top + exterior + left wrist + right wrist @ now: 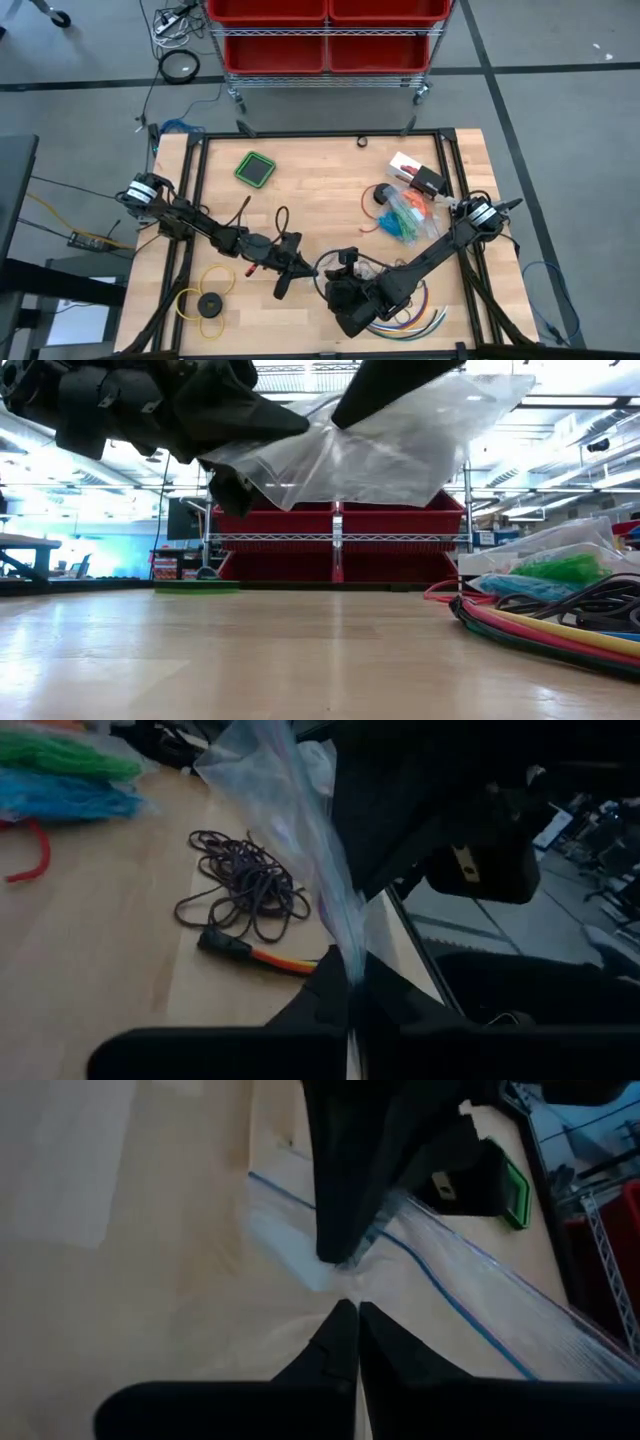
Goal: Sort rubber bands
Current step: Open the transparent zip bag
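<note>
Hidden: in the high view the clear plastic bag [380, 445] is almost invisible between the two arms; the low view shows it stretched in the air above the table [320, 190], its upper edge cut off by dark arm parts.
Hard to make out: single rubber bands cannot be told apart; the bunches read only as patches of colour.
Left gripper [352, 982]: fingers pressed together on one edge of the bag, over the table, a little nearer than its centre.
Right gripper [352, 1320]: fingers pressed together on the bag's other edge, close beside the left gripper, the two fingertips nearly meeting.
Rubber bands [408, 217]: blue, green and orange bunches lie together near the table's right edge, well apart from both grippers; the dark purple coil loose on the wood beside them is a cord.
Cables [415, 315]: multicoloured, curved, at the near right corner, under the right arm.
Yellow ring [205, 295]: near left corner, with a black disc.
Green square [256, 168]: toward the far edge.
</note>
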You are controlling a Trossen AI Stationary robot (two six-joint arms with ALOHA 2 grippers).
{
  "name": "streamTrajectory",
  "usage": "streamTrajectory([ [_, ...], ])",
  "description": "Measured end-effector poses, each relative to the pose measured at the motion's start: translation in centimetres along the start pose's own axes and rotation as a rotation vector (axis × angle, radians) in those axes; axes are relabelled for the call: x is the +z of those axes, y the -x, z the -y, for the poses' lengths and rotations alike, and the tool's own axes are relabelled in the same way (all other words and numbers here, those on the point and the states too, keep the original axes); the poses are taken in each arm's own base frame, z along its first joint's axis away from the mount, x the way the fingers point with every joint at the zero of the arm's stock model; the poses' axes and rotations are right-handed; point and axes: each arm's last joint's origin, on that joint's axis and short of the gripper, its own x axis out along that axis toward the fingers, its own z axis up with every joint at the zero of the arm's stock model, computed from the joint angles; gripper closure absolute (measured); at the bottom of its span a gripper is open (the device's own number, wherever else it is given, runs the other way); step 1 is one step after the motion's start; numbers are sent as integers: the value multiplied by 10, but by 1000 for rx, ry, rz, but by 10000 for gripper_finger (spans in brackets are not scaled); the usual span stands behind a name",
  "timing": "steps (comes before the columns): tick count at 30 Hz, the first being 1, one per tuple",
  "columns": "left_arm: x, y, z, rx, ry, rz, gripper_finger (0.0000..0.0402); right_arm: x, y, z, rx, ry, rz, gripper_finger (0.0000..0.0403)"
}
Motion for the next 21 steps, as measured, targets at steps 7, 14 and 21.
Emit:
streamTrajectory([
  [7,3,-8,4,31,-96,-102,397,25,18,12,19,-51,35,388],
  [14,9,-18,19,240,-351,-508,399,55,49,38,132,-153,23,374],
  [21,37,-17,58,385,-658,-599,400,64,41,73,238,-306,-110,366],
])
